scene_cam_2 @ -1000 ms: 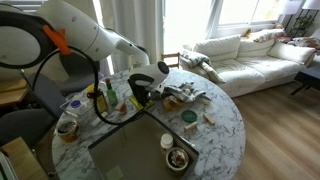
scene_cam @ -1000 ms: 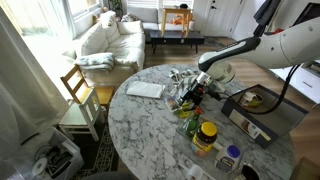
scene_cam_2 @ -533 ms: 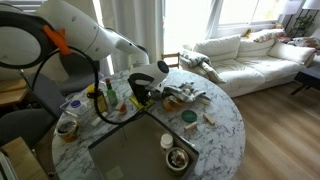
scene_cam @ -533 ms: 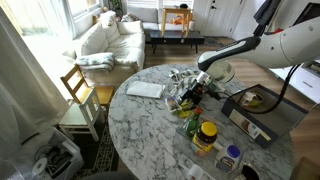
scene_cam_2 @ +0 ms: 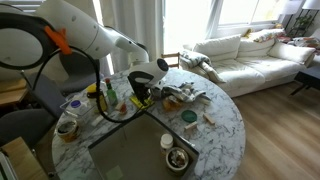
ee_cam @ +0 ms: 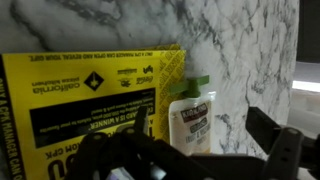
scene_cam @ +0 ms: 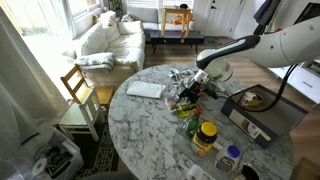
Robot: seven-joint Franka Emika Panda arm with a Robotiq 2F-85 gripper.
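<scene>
On the marble worktop [ee_cam: 250, 45] a yellow packet lies at the left, with a small green-capped pouch [ee_cam: 192, 112] just beside its right edge (label too blurred to read). The pincer [scene_cam: 190, 93] hovers near the pouch, jaws apart, holding nothing.

White rounded arm [scene_cam_2: 85, 30], orange band [scene_cam_2: 60, 41], black cable [scene_cam_2: 42, 75], black pincer [scene_cam: 191, 93].

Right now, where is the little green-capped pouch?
In the wrist view, the green-capped pouch sits mid-frame, against the right edge of the yellow packet, on the marble table.
</scene>
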